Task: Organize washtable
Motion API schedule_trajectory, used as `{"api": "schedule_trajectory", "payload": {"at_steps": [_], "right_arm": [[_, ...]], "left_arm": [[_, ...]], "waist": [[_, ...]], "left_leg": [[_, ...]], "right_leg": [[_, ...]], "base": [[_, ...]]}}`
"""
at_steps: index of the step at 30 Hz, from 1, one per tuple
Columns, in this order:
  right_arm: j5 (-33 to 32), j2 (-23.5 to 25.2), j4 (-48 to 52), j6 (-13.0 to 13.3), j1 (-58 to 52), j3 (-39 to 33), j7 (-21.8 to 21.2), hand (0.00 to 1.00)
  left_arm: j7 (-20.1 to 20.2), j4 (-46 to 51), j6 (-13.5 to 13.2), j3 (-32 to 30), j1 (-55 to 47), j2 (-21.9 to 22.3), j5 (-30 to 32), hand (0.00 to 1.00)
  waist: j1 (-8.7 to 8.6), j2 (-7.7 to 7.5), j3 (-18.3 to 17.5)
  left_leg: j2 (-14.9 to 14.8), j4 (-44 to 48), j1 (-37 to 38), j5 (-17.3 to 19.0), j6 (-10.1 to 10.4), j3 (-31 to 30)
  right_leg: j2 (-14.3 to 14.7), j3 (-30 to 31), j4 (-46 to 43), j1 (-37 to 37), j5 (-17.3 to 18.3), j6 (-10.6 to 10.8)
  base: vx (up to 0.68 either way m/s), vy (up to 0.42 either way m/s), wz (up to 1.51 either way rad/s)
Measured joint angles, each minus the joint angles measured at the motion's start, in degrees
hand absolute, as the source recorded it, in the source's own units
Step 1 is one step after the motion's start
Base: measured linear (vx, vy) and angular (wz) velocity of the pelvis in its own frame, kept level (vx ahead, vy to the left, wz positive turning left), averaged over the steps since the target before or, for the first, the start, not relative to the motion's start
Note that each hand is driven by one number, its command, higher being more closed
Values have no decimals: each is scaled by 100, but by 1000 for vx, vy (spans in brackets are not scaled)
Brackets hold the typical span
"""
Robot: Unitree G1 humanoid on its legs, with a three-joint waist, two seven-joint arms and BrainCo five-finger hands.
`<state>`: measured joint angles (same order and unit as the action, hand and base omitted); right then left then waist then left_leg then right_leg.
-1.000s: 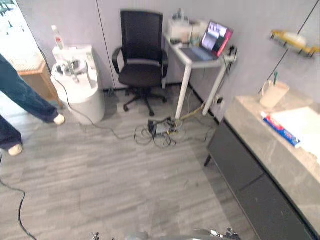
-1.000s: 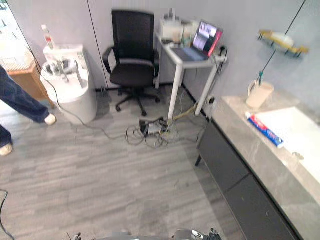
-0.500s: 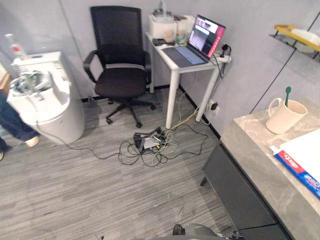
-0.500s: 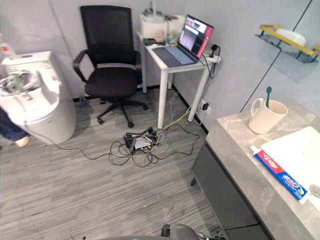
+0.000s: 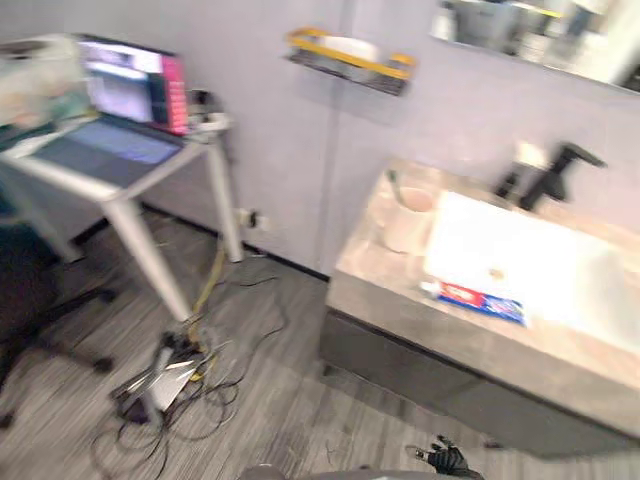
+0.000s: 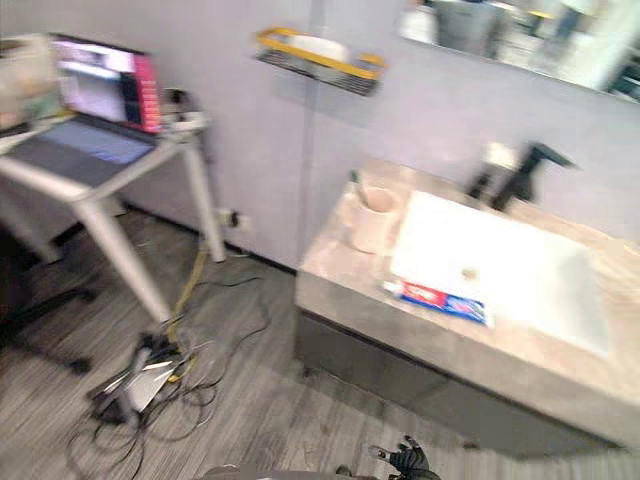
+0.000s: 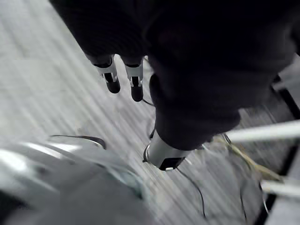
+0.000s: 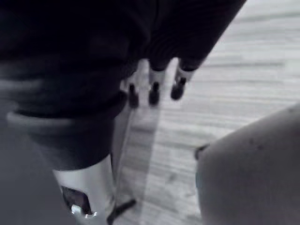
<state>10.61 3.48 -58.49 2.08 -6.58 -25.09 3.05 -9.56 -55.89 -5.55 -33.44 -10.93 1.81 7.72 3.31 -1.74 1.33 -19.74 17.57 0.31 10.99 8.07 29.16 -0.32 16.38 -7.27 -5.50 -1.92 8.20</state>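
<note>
The grey stone washtable point(image 5: 392, 297) stands at the right against the wall, with a white sink basin point(image 5: 520, 255) set in it. A beige cup point(image 5: 405, 215) holding a green toothbrush point(image 5: 392, 185) stands at the basin's left corner. A red and blue toothpaste tube point(image 5: 478, 300) lies along the front edge of the basin. A black faucet point(image 5: 555, 170) rises behind the basin. My left hand point(image 7: 112, 77) hangs over the floor with straight fingers and holds nothing. My right hand point(image 8: 153, 89) hangs the same way, empty.
A yellow wall shelf point(image 5: 345, 60) and a mirror point(image 5: 540, 30) hang above the washtable. A white desk point(image 5: 110, 170) with an open laptop point(image 5: 130, 100) stands at the left. A tangle of cables point(image 5: 170, 385) lies on the grey floor under it.
The camera has swung to the right: the washtable now fills the right half, while the white appliance, the person and most of the chair have slid out on the left.
</note>
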Motion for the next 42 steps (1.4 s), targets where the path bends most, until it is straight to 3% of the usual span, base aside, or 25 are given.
{"api": "schedule_trajectory", "payload": {"at_steps": [2,4,5,6,7,8,9,10,11,12,13,14,15,17,21,23,25,26,31,39,42], "right_arm": [[-170,64,145,-4,-32,-129,10,0],[-353,80,316,0,-33,-222,-10,0],[-416,95,384,7,-32,-242,-24,0],[-440,78,381,10,-60,-214,-28,0],[-437,62,376,6,-64,-190,-53,0],[-444,46,405,-3,-66,-192,-70,0],[-425,-18,481,-21,-90,-162,-90,0],[-424,-23,521,-20,-104,-135,-91,0],[-400,-10,535,-22,-199,-115,-82,0],[-394,-11,479,-30,-211,-199,-98,0],[-393,-11,468,-23,-210,-244,-95,0],[-385,-122,259,-25,-145,-340,-92,0],[-380,-253,28,-47,-15,-376,-91,0],[-370,-322,-97,-69,75,-472,-72,0],[-326,-652,-549,-109,-62,-414,-35,0],[-330,-725,-692,-132,-162,-427,-6,0],[-336,-745,-769,-135,-190,-442,32,0],[-327,-628,-533,-122,-365,-303,47,0],[-327,-628,-537,-120,-365,-310,47,0],[-341,-743,-776,17,-366,-137,79,0],[-345,-858,-823,32,-279,43,111,0]], "left_arm": [[49,-33,-4,163,250,-82,20,0],[98,-38,-41,371,536,-7,25,0],[171,-18,-72,405,646,159,23,0],[207,9,-112,375,671,263,7,0],[214,-37,-110,371,675,344,-38,0],[272,-95,-41,283,651,392,-83,0],[305,-38,-34,177,572,409,-162,0],[305,3,-38,121,525,412,-218,0],[299,110,-41,11,402,382,-303,0],[301,-11,-35,-72,335,369,-414,0],[296,-111,-28,-88,338,367,-460,0],[300,-220,-32,-66,318,342,-490,0],[301,-285,-49,18,327,330,-485,0],[300,-462,-44,215,386,227,-487,0],[305,-467,-60,699,465,179,-683,0],[331,-461,-117,1074,422,150,-924,0],[342,-467,-141,1270,362,135,-936,0],[453,-442,-166,1382,315,25,-907,0],[453,-447,-167,1379,315,24,-907,0],[452,-567,-243,1303,296,-104,-929,0],[446,-683,-217,836,-2,-293,-928,0]], "waist": [[-137,-4,-5],[-271,84,51],[-265,166,140],[-259,90,195],[-229,99,194],[-237,168,145],[-237,242,75],[-247,189,77],[-215,33,35],[-135,11,10],[-139,35,-79],[-55,153,-154],[-76,224,-181],[-169,290,-175],[-245,305,-102],[-238,392,-115],[-241,408,-90],[-235,431,100],[-234,432,99],[-145,365,113],[-72,407,96]], "left_leg": [[90,-113,179,5,7,350],[154,-100,293,72,2,79],[194,-27,402,311,55,-276],[286,207,418,601,-19,-316],[331,303,414,690,-57,-378],[318,284,413,717,-122,-317],[175,268,402,667,-107,-72],[189,280,410,654,-85,8],[349,283,485,661,-14,160],[376,261,499,714,37,198],[459,125,457,727,-6,-5],[761,-211,405,702,-253,-572],[823,-429,444,601,-315,-645],[781,-451,451,496,-242,-584],[904,-109,399,380,-367,-1475],[977,-190,403,369,-360,-1615],[1064,-362,431,369,-358,-1649],[1295,-932,927,551,-388,-1811],[1297,-927,924,550,-389,-1840],[1468,-736,897,512,-446,-2663],[1499,-800,779,504,-458,-3035]], "right_leg": [[29,58,-77,-198,-20,-18],[106,-125,-374,-382,28,-95],[167,-425,-628,-403,190,-314],[135,-740,-809,-447,446,-455],[129,-754,-785,-479,484,-458],[25,-1099,-722,-531,693,-662],[-262,-1840,-1479,-822,899,-941],[-438,-2143,-1968,-957,999,-1044],[-722,-2610,-2106,-913,1174,-1099],[-599,-2575,-1707,-844,1096,-579],[-474,-2504,-1468,-792,948,-606],[-261,-2258,-944,-765,631,-626],[-118,-2088,-548,-730,368,-642],[36,-1993,-147,-628,129,-636],[-19,-1910,365,-174,-41,-578],[-49,-1896,645,-82,-181,-551],[-84,-1805,995,-13,-399,-509],[-192,-1692,1325,222,-613,-356],[-201,-1723,1326,239,-613,-355],[-454,-2250,1336,542,-503,-290],[-539,-2603,1337,508,-466,-272]], "base": [[-41,78,-131],[-70,-76,-89],[-78,-100,-72],[-132,-97,-78],[-171,-32,-71],[-153,-37,-76],[-97,-23,-67],[-1,-65,-66],[26,-41,-79],[40,-27,-85],[48,31,-112],[40,65,-119],[54,67,-112],[96,-4,-52],[89,19,-2],[53,74,-2],[34,73,-12],[13,31,-11],[0,0,3],[-11,7,36],[-26,-17,38]]}}
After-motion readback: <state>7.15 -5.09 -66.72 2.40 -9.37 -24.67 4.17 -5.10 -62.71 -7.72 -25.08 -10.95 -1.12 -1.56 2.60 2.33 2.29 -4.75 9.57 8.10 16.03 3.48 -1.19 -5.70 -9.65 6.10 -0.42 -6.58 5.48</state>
